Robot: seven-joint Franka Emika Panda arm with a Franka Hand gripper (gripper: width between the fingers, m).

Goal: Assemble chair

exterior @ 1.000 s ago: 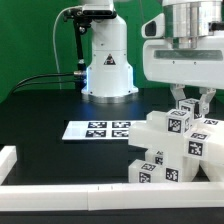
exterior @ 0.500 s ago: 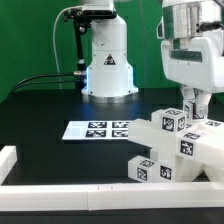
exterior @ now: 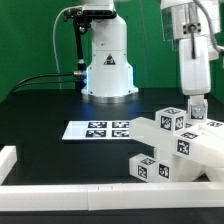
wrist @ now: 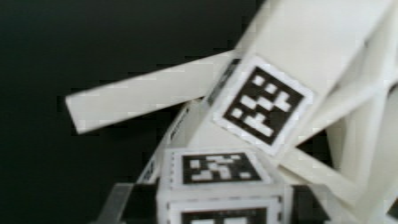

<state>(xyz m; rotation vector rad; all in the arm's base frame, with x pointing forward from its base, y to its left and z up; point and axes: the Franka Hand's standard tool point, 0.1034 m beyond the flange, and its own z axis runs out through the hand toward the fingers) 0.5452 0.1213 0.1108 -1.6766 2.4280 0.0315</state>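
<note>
The chair parts (exterior: 178, 150) are white blocky pieces with black-and-white tags, piled and partly joined at the exterior view's right, near the front rail. My gripper (exterior: 197, 110) points down into the back of this pile, behind a tagged block (exterior: 170, 121). In the wrist view my gripper (wrist: 210, 205) has a finger on each side of a narrow tagged chair piece (wrist: 217, 170) and looks shut on it. Beyond it lie a slanted white panel (wrist: 151, 95) and another tagged block (wrist: 267, 100). The fingertips themselves are visible.
The marker board (exterior: 97, 129) lies flat left of the pile. The robot base (exterior: 107, 65) stands at the back, with cables (exterior: 40, 80) to its left. White border rails run along the front (exterior: 60, 196) and left corner (exterior: 8, 158).
My wrist has turned and shifted to the exterior view's right, so less of it shows. The tagged blocks in the pile have shifted and turned slightly with it.
</note>
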